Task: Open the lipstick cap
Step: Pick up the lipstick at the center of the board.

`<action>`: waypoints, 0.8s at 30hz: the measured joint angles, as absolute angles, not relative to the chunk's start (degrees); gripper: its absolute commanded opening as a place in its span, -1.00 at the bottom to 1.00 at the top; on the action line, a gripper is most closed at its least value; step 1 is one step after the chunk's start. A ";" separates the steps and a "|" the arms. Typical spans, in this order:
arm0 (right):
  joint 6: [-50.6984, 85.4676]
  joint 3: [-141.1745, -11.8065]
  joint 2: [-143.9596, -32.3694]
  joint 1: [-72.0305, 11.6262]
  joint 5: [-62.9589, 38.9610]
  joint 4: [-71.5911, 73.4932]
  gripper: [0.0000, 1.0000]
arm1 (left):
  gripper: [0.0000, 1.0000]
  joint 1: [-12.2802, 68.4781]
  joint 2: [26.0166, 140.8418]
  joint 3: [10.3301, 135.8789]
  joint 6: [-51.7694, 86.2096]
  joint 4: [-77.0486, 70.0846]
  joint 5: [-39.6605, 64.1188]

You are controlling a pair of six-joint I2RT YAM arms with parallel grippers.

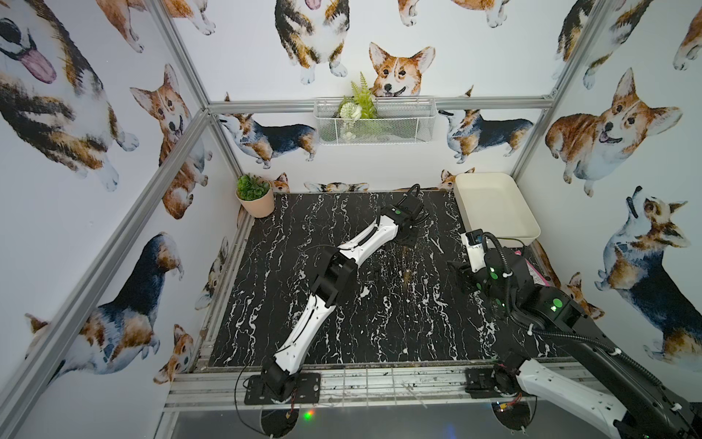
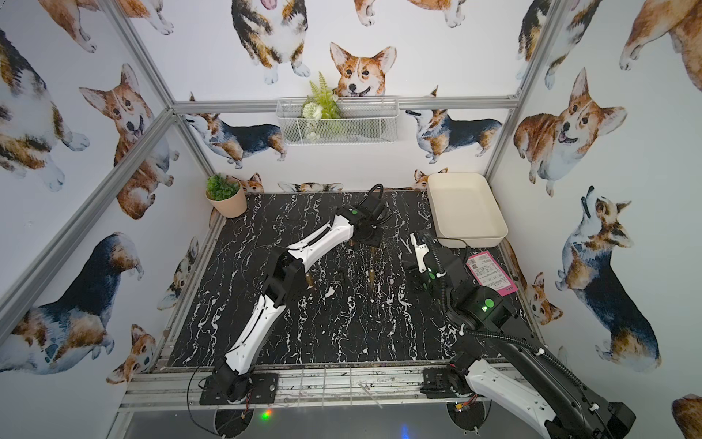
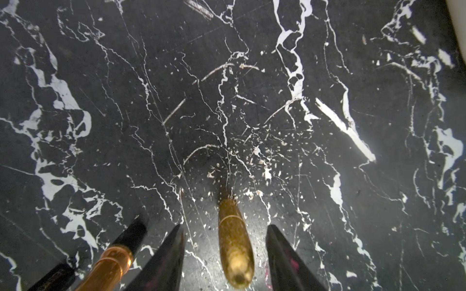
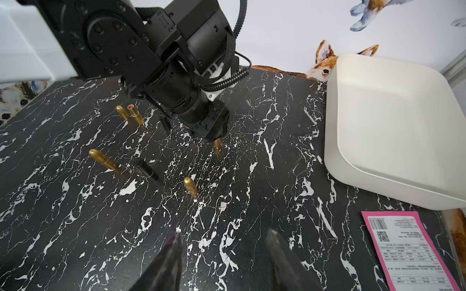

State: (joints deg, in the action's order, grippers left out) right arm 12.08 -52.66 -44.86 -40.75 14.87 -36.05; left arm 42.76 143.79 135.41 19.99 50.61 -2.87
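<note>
My left gripper (image 3: 225, 228) straddles the gold lipstick (image 3: 235, 241), which stands upright on the black marble table (image 3: 100, 75) in the lower middle of the left wrist view, its domed end toward the camera. My 2 fingers (image 3: 164, 259) are partly open. A strip of table shows on each side of the tube, so I touch nothing and hold nothing.

The step in hand, as I judge it, is taking a firm hold of this tube. It sits nearer the finger on the right of the frame, so I should shift until it is centred. Otherwise 1 finger lands first and tips it over. A thin ring (image 3: 230, 217) runs round the tube toward its far end, and I take that for the seam. I want my pinch wholly on 1 side of it, never across it, or I would clamp cap and body together. A second lipstick (image 3: 113, 262) stands just outside my finger at the lower left of the frame, and I must not knock it.

My right gripper (image 4: 224, 236) hangs over bare table at the lower middle of the right wrist view, fingers apart and empty, well apart from the tube. It will have to come in for the other half of the pull
</note>
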 measured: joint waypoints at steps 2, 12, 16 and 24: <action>12.08 -52.64 -44.53 -40.75 14.90 -35.94 0.13 | -0.02 42.76 143.83 135.39 19.99 50.48 -2.90; 11.99 -52.10 -44.36 -40.75 14.90 -35.77 0.13 | -0.20 42.76 144.35 135.41 19.99 49.43 -2.85; 11.92 -51.92 -44.21 -40.75 14.92 -35.73 0.12 | -0.22 42.76 144.94 135.41 19.99 49.45 -2.59; 11.90 -51.59 -44.31 -40.75 14.92 -35.66 0.13 | -0.41 42.76 145.38 135.55 19.97 49.47 -2.24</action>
State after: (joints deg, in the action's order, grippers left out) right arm 11.90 -51.59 -44.31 -40.75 14.92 -35.66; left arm 42.76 145.38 135.55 19.97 49.47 -2.24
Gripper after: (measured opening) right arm 0.562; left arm 0.317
